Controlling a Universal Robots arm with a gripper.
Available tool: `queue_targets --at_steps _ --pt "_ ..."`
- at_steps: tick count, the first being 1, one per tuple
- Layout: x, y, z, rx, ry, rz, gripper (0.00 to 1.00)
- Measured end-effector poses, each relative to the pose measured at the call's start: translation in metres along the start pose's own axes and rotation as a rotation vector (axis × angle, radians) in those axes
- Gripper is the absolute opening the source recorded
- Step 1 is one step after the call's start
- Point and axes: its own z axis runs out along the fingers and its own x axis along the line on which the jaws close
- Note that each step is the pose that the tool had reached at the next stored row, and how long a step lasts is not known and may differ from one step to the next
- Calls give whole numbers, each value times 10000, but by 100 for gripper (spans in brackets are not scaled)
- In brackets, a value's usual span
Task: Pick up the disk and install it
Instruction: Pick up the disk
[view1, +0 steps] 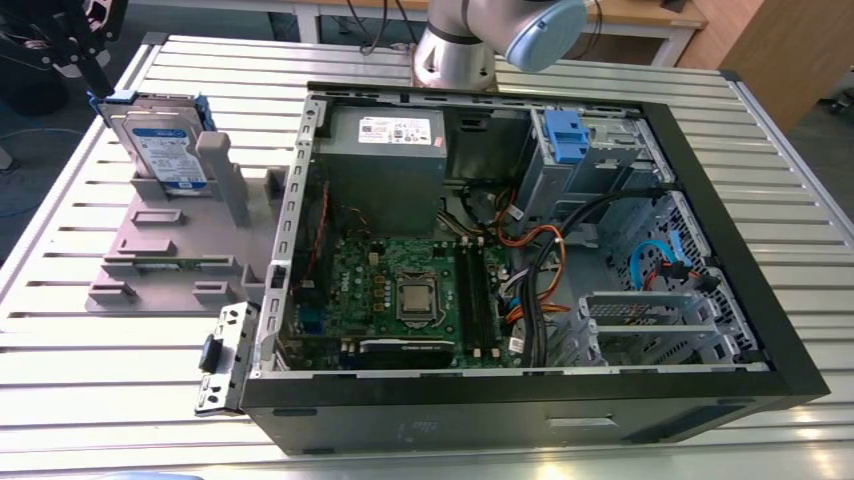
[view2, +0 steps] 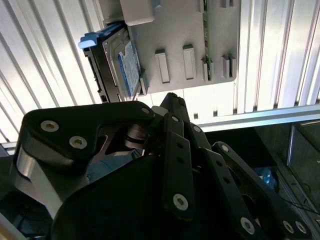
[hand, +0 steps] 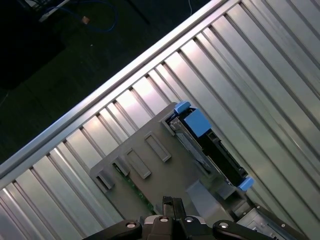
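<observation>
The disk (view1: 163, 145) stands on edge in a grey plastic holder (view1: 174, 250) at the exterior view's left: a silver drive with a white and blue label in a blue bracket. In both wrist views the disk (view2: 125, 67) (hand: 210, 145) sits at one end of the holder (view2: 185, 35) (hand: 150, 170). My black gripper (view1: 96, 78) hangs above and just beyond the disk's far top corner, apart from it. Both wrist views show its fingertips together with nothing between them (view2: 170, 100) (hand: 168, 205).
An open computer case (view1: 534, 400) lies on the slatted metal table (view1: 80, 330), to the right of the holder in the exterior view. Inside are a grey power supply (view1: 387, 130), a blue drive-bay clip (view1: 567, 135), a motherboard (view1: 400, 290) and cables. A loose metal bracket (view1: 224, 360) lies by the case's near left corner.
</observation>
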Motion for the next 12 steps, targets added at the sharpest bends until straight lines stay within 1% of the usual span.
queue_targets --at_steps 12 --pt "0 0 0 -3 5 -116 11"
